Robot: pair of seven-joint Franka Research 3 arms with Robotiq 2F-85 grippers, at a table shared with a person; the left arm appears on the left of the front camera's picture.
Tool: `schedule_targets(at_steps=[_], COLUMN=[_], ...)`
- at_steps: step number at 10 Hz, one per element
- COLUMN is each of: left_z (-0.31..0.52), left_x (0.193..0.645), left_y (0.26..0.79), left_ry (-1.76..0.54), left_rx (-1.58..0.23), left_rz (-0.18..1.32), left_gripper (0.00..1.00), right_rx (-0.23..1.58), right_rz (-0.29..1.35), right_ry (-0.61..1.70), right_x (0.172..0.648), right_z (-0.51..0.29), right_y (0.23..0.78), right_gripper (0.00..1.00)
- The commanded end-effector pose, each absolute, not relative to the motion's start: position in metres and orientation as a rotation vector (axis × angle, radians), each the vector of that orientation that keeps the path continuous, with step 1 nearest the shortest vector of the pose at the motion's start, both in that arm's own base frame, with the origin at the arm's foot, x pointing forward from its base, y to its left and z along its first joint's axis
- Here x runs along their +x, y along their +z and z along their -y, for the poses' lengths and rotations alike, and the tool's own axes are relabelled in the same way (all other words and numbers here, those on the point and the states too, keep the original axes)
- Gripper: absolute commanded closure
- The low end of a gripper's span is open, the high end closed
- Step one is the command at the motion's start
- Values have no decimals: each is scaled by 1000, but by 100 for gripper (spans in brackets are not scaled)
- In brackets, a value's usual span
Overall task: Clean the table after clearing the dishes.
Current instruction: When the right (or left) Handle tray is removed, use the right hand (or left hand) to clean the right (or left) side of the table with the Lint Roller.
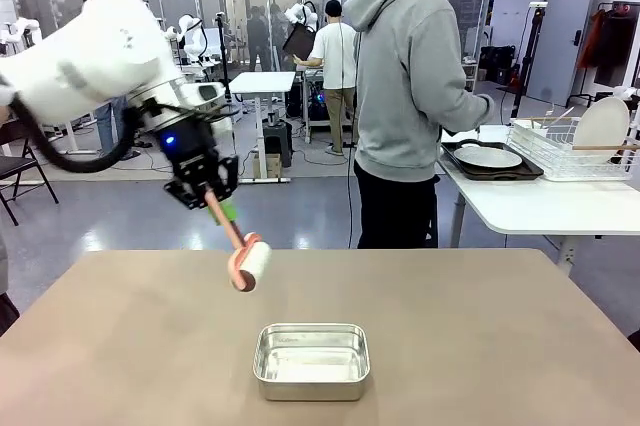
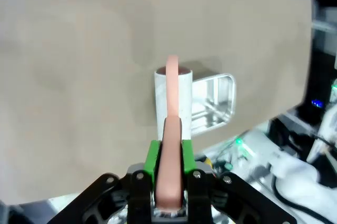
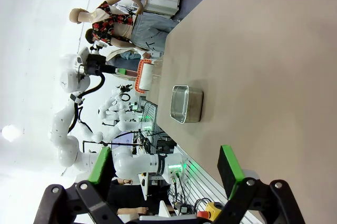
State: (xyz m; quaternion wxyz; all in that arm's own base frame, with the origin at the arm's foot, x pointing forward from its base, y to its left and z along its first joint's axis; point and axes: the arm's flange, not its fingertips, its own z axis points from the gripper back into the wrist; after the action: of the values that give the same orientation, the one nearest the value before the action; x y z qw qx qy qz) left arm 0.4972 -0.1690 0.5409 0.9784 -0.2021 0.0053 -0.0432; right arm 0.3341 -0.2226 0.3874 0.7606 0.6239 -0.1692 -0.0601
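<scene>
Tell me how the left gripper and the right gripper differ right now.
The left gripper is shut on the pink handle of a white lint roller; the right gripper is open and holds nothing. The left gripper's fingers clamp close together; the right gripper's fingers stand wide apart. Both are black with green pads.

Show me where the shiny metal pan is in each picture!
Front view: the pan sits low in the middle, on the table.
Left wrist view: right of centre, just behind the white roller.
Right wrist view: near the middle, turned sideways.
Shared landmark: the roller, close to the pan each time.
</scene>
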Motion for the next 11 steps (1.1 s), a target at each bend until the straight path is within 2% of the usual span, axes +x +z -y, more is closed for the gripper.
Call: schedule_targets(at_steps=[1, 7, 8, 11], left_z=[191, 191, 195, 165], left_x=[508, 508, 508, 504], left_y=[553, 553, 548, 519], left_ry=[-143, -143, -142, -107], left_rx=[-413, -413, -415, -468], left_rz=[-45, -45, -28, 35], left_gripper=[98, 98, 79, 79], right_rx=[1359, 1359, 1359, 1359], right_rz=[372, 372, 372, 372], right_ry=[-128, -128, -128, -128], right_x=[333, 333, 333, 333], right_z=[222, 222, 222, 222], right_y=[391, 391, 391, 391], right_gripper=[0, 0, 0, 0])
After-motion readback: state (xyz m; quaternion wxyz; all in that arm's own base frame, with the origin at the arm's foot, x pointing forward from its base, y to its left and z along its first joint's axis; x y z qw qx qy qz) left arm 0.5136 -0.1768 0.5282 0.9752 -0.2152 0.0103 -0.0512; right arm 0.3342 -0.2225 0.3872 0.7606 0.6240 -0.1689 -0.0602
